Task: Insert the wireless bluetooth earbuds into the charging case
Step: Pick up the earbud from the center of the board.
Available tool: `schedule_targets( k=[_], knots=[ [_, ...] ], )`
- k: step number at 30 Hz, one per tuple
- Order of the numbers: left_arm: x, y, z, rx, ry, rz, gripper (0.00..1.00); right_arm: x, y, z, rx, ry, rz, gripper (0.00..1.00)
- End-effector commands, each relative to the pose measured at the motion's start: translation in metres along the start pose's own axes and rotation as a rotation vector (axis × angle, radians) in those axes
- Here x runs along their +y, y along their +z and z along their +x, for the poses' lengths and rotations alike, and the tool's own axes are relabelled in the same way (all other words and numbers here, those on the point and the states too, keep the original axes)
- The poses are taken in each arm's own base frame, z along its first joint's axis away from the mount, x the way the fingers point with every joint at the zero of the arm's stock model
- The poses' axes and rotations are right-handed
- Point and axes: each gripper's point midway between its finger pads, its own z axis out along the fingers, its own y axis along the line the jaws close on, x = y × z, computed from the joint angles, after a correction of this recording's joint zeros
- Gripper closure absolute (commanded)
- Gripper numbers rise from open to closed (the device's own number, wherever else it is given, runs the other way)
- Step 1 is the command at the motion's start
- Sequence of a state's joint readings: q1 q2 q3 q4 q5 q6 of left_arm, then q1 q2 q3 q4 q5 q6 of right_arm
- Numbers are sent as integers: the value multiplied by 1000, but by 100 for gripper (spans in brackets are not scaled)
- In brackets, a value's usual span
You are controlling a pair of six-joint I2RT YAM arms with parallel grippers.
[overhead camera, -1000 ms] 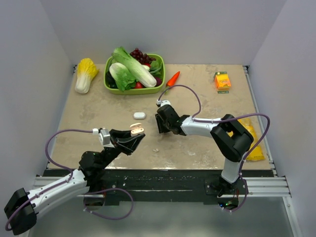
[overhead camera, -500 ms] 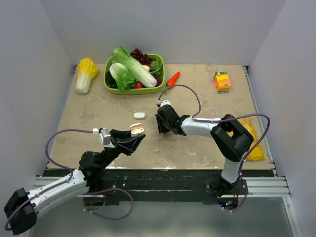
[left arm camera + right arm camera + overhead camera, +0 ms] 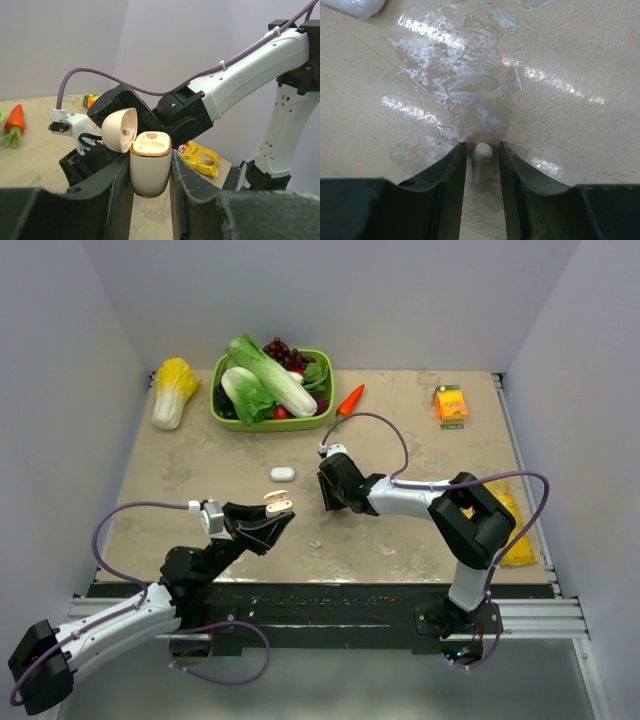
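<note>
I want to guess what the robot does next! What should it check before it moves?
1. Charging case gripped in the left tool: ok.
2. Case lid open: ok.
3. Earbud sits between the fingers of the right tool: ok.
4. Earbud pinched tight: not yet.
5. Earbud inside the case: not ok, it lies on the table.
</note>
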State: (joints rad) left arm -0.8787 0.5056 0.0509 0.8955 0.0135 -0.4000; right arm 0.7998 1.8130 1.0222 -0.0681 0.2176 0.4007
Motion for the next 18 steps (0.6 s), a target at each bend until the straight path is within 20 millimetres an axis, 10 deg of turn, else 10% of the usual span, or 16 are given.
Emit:
schedule_targets(
  k=[1,14,18],
  knots=[
    [2,-4,2,-16,22,1,100,-7,-8,2,5,-3,18,68],
    [3,-3,4,-7,25,-4,100,-1,-23,-12,-82,33,-38,97],
    [2,-1,2,-20,25,1,100,11,-62,-52,-262,91,-139,100]
  ],
)
